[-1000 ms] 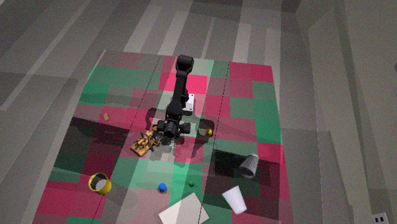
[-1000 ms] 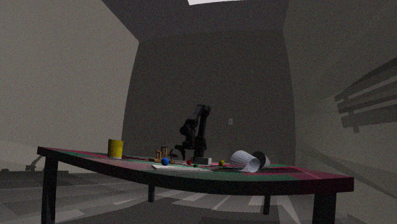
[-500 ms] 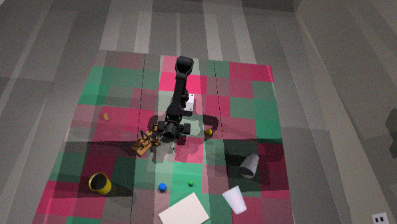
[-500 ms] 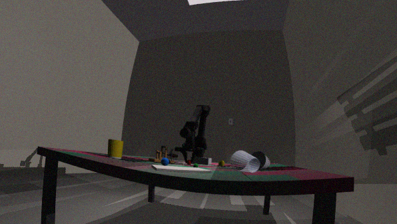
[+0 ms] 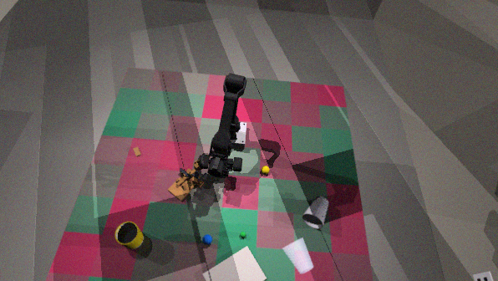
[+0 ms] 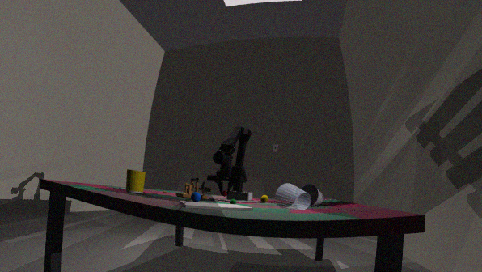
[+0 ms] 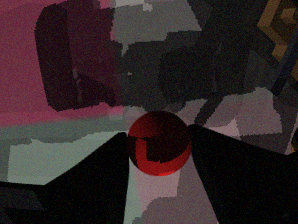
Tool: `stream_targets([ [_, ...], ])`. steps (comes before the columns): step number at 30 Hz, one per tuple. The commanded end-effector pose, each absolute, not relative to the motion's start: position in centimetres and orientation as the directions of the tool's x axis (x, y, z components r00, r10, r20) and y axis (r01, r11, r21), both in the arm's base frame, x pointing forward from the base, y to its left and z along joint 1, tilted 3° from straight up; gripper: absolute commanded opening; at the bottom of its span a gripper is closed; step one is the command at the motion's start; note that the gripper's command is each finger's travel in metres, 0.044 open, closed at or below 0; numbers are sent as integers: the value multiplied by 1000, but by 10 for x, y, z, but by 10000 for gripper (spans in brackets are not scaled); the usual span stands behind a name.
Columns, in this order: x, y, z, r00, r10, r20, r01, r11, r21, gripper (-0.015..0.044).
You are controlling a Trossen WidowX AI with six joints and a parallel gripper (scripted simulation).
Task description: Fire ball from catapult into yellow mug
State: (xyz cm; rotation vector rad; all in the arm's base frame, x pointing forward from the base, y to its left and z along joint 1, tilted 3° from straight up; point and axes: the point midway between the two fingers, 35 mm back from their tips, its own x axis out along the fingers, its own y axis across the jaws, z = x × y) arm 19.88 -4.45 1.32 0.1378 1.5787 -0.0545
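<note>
Catapult [image 5: 180,189] [image 6: 190,190] stands just beside the gripper [image 5: 221,164] [image 7: 160,142], which is closed on a red ball [image 7: 160,145], with the yellow mug [image 5: 129,235] [image 6: 136,181] upright well apart and blue [image 5: 207,239] [image 6: 196,197] and green balls [image 5: 243,235] [image 6: 233,201] to the mug's right.

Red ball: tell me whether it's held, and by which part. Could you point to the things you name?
Held: the gripper [image 5: 220,184] [image 7: 157,136] grips the red ball [image 7: 160,162] by its opposite sides, around its middle.

Across the desk [image 5: 113,113] [image 6: 299,228], an upright mug [image 5: 135,240] [image 6: 136,181] stands toward the left edge, with the catapult [image 5: 180,191] [image 6: 188,190] behind and right of it and a small block [image 5: 137,151] farther back. One tipped cup [image 5: 302,256] [image 6: 288,193] lies before another cup [image 5: 321,206] [image 6: 320,197] toward the right edge. Behind a flat panel [image 5: 246,261] [image 6: 216,206] lie a left ball [image 5: 207,239] [image 6: 196,197] and right ball [image 5: 243,235] [image 6: 233,201].
</note>
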Motion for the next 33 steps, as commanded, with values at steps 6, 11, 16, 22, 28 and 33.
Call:
stream_targets([
  [6, 203, -51, 66, 9, 49, -999, 118, 992, 50, 0],
  [11, 198, -53, 96, 9, 49, -999, 118, 992, 50, 0],
  [16, 192, -53, 116, 8, 49, -999, 118, 992, 50, 0],
  [22, 193, -62, 114, -19, 57, -998, 166, 985, 53, 0],
  [28, 195, -82, 107, -81, 83, -993, 282, 958, 57, 0],
  [33, 194, -99, 101, -130, 113, -985, 376, 925, 57, 0],
])
